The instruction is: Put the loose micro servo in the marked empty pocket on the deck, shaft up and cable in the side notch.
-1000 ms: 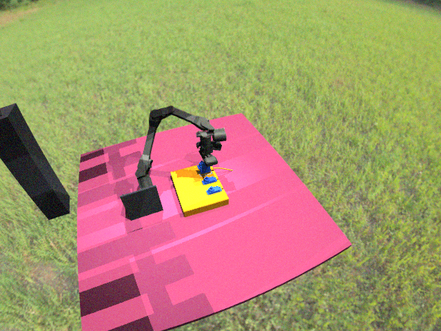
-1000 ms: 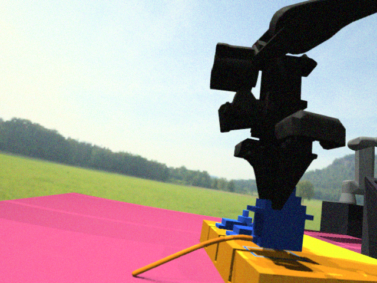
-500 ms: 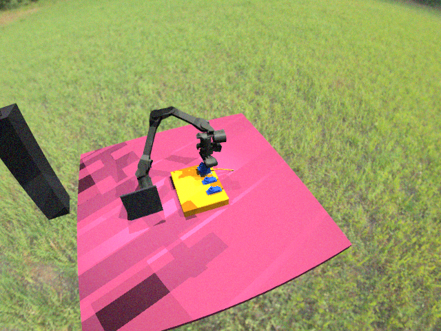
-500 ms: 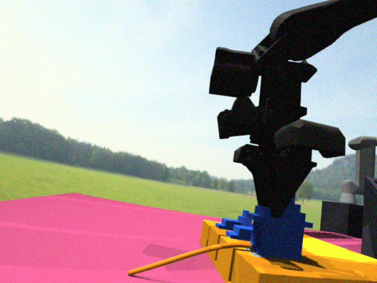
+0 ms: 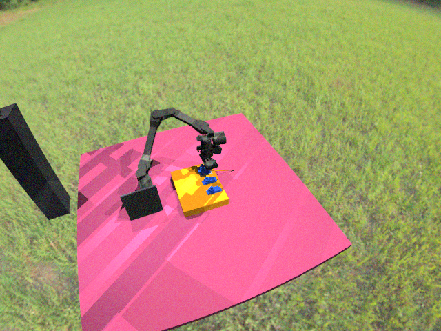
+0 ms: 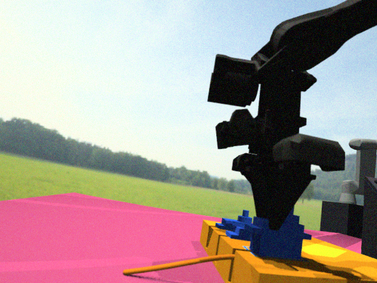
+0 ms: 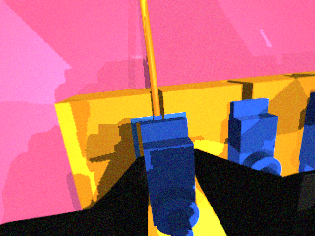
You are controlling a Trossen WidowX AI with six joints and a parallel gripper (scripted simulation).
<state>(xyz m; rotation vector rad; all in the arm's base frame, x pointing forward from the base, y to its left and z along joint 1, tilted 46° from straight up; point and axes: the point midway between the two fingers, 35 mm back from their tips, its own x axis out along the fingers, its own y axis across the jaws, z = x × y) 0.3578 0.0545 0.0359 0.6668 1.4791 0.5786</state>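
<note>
Exterior view: claw (image 6: 275, 223) points straight down, fingers clamped on the blue micro servo (image 6: 278, 240), gripping it near its top. Servo body stands upright, its lower part sunk into the orange deck (image 6: 322, 262) at the end pocket; much of the body is above the deck surface, ears not flat on it. Orange cable (image 6: 179, 264) leaves the servo's base over the deck's side edge and trails out onto the pink mat (image 6: 91, 237), its far end resting there.

Wrist view: servo (image 7: 164, 167) seen from above between the dark fingers, its round output shaft toward the camera. A thin blue outline of the marked pocket (image 7: 159, 118) shows just past the servo's far edge. Cable (image 7: 150, 59) runs straight away across the mat through a slot in the deck's side wall.

Top view: two other blue servos (image 5: 211, 185) seated in a row on the deck beside the held one. Arm (image 5: 167, 117) arches over from its black base (image 5: 141, 202). A dark post (image 5: 28, 160) stands off the mat on the grass.
</note>
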